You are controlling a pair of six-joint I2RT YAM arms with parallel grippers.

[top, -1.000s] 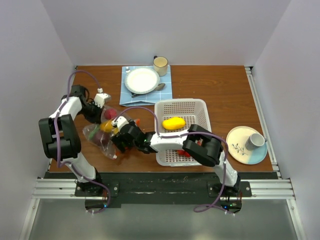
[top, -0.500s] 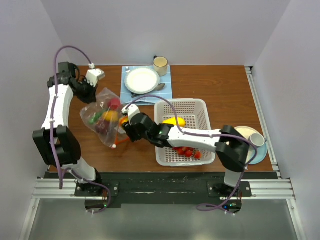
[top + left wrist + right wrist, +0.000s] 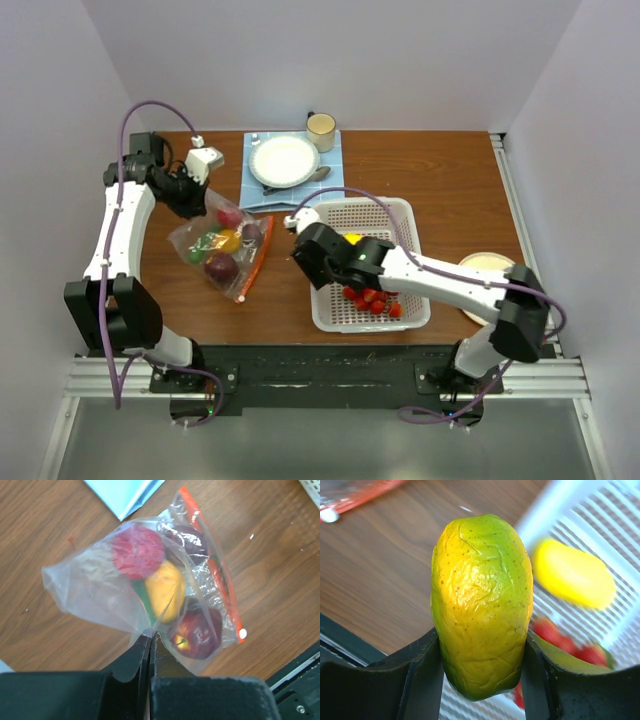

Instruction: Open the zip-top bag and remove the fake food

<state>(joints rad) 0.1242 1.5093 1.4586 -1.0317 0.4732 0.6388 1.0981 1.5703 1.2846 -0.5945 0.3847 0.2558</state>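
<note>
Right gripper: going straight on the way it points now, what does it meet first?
Probably the rim of the white basket, directly behind the green-yellow fruit the right gripper holds; depth is unclear, so perhaps the table beside it.

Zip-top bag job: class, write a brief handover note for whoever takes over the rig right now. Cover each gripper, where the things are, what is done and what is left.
Left gripper: shut on a fold of the zip-top bag, away from its orange zip strip.
Right gripper: shut on a green-yellow fruit, at the left rim of the white basket.
Done: a yellow fruit and small red pieces lie in the basket.
Left: drop the held fruit in, then take out the red piece, yellow piece and maroon apple that the bag holds.
</note>
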